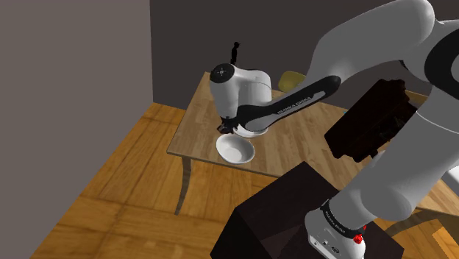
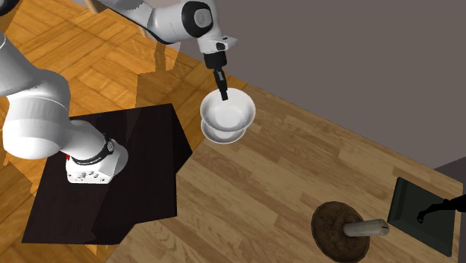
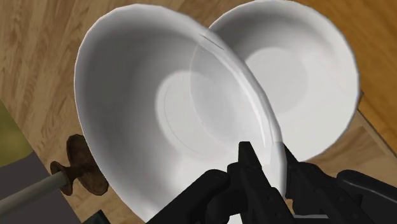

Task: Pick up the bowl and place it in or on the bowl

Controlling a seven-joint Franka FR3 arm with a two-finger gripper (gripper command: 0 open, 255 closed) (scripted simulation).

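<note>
The black two-finger pincer [image 2: 223,96] [image 3: 273,162] is clamped on the rim of a plain white round bowl [image 2: 231,112] [image 3: 146,108]. In the wrist view one finger [image 3: 251,167] sits inside the rim and the other outside, w/ the thin wall pinched btw. them. The bowl hangs just under the pincer, gripped at the part of the rim nearest the hand, hollow side up and spreading away from the fingers.

Right below it is a second plain white round bowl [image 2: 222,137] [image 3: 305,70], mouth up. It sits at the edge of the pale wooden table [image 2: 284,187] [image 1: 195,121] that faces the black box stand [image 2: 134,172], toward one corner of that edge. From the second exterior view the held bowl covers most of the lower one, approx. centred over it. In the wrist view the two look offset, w/ the lower bowl showing past the held rim on the outer finger's side. Can't tell whether they touch.

The white arm [image 2: 168,19] reaches in from over the stand, wrist bent down onto the bowls.

Further along the table, well apart from the bowls, lies a dark brown round disc w/ a pale stubby handle [image 2: 340,228] [image 3: 79,168]. Near the table's far corner there's a dark rectangular tray [image 2: 414,217] w/ a thin black bent thing [image 2: 442,204] over it. The floor is wooden parquet [image 1: 110,199] and the walls are grey [image 1: 73,59].
</note>
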